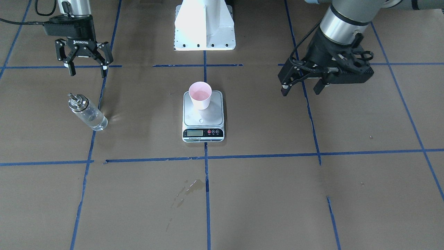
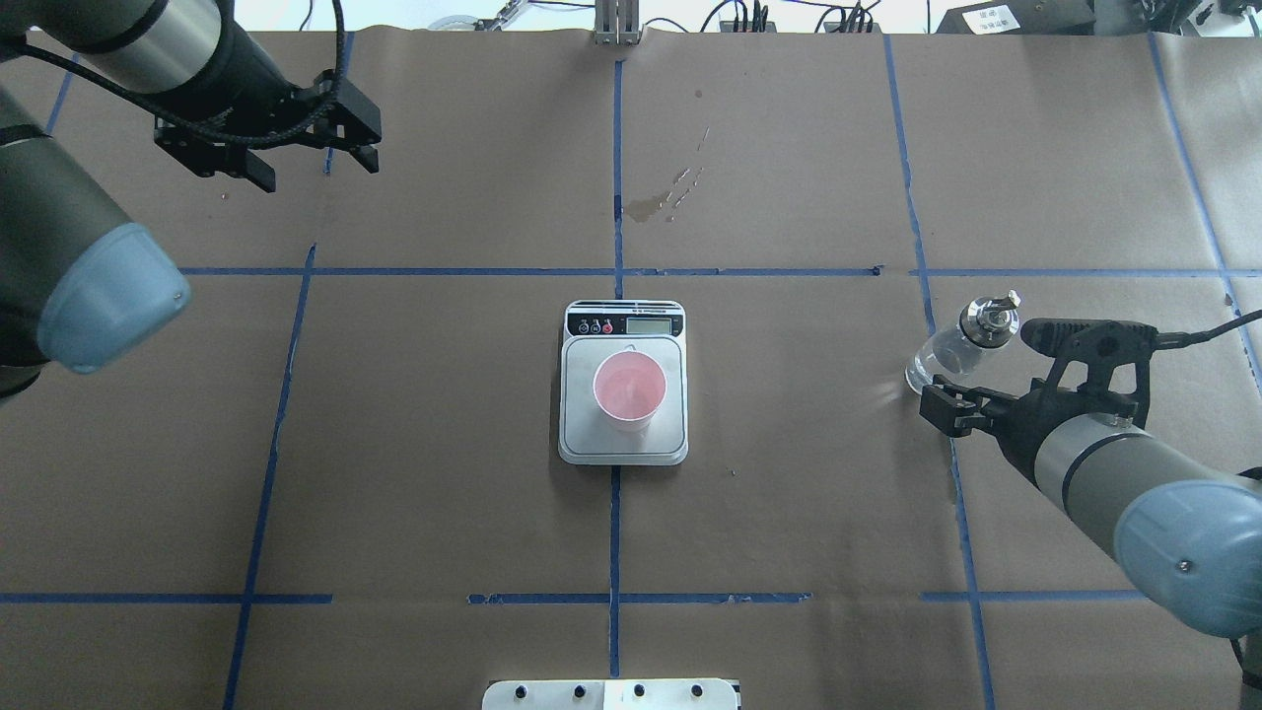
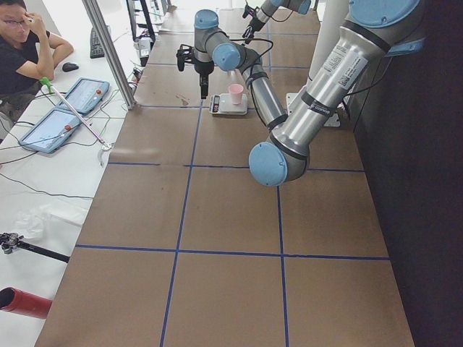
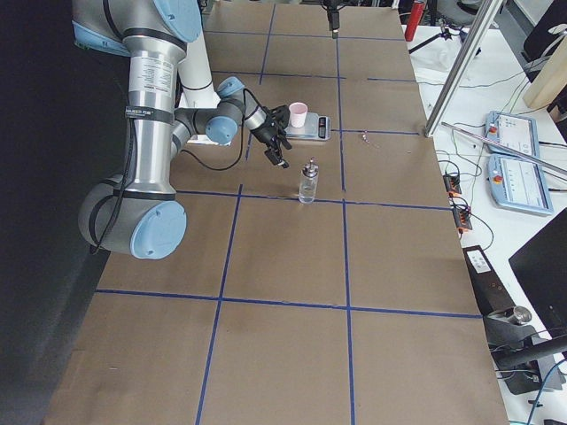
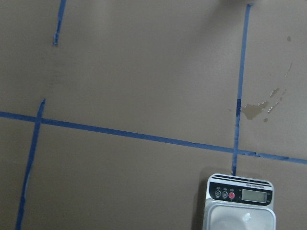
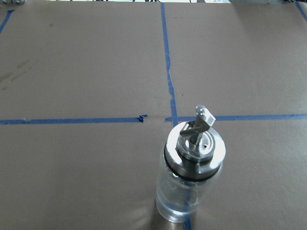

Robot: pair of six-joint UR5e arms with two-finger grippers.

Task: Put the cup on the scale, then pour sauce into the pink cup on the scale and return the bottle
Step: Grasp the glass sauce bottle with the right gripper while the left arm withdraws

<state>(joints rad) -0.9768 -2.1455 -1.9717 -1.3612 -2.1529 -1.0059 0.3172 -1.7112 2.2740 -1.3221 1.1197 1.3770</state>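
Observation:
The pale pink cup [image 1: 200, 95] stands upright on the far part of the white scale's [image 1: 203, 119] silver platform; it also shows in the overhead view [image 2: 629, 387]. The clear glass bottle [image 1: 87, 111] with its silver spout cap stands upright on the table, apart from the scale, with clear sauce low inside. It shows in the right wrist view [image 6: 192, 177]. My right gripper [image 1: 87, 73] is open and empty, just behind the bottle and not touching it. My left gripper [image 1: 302, 90] is open and empty, off to the scale's other side.
A dried brown stain [image 1: 189, 187] marks the paper beyond the scale's display end. Blue tape lines [image 1: 208, 156] grid the brown table cover. The robot's white base [image 1: 204, 26] stands behind the scale. An operator [image 3: 22, 50] sits past the table's edge.

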